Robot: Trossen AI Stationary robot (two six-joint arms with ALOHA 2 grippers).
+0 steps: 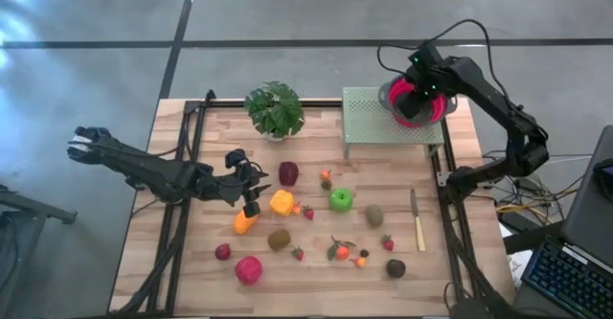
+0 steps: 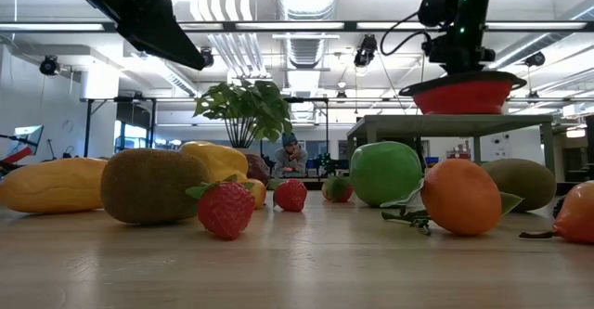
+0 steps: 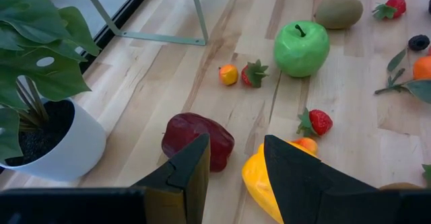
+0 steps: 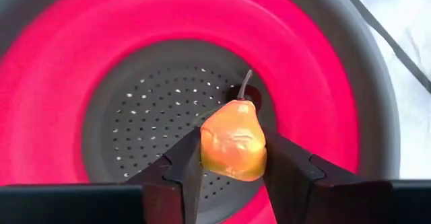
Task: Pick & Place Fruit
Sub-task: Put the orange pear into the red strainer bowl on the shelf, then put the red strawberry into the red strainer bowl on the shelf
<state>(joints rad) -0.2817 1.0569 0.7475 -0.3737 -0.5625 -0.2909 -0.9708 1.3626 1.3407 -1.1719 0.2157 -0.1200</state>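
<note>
Many toy fruits lie on the wooden table: a maroon one (image 1: pixel 288 173), a yellow one (image 1: pixel 282 202), an orange one (image 1: pixel 245 222), a green apple (image 1: pixel 341 200), kiwis and strawberries. My left gripper (image 1: pixel 251 196) hangs open above the yellow and maroon fruits (image 3: pixel 199 140), with nothing between its fingers. My right gripper (image 1: pixel 414 94) is over the red and grey bowl (image 1: pixel 421 108), which stands on a green perforated stand (image 1: pixel 383 123). It is shut on an orange-yellow pear (image 4: pixel 232 143). My right gripper pinches the pear's wide lower body (image 4: pixel 232 160) between its two fingers, one on each side. The fingers come from above, slanting down into the bowl. The pear's stem (image 4: pixel 246 83) points away from the gripper, toward the bowl's perforated bottom (image 4: pixel 155 123), and the pear hangs above it.
A potted leafy plant (image 1: pixel 275 110) stands at the table's far edge, left of the stand. A slim knife (image 1: pixel 418 223) lies near the right rail. Black frame rails run along the table's left (image 1: pixel 177 194) and right sides.
</note>
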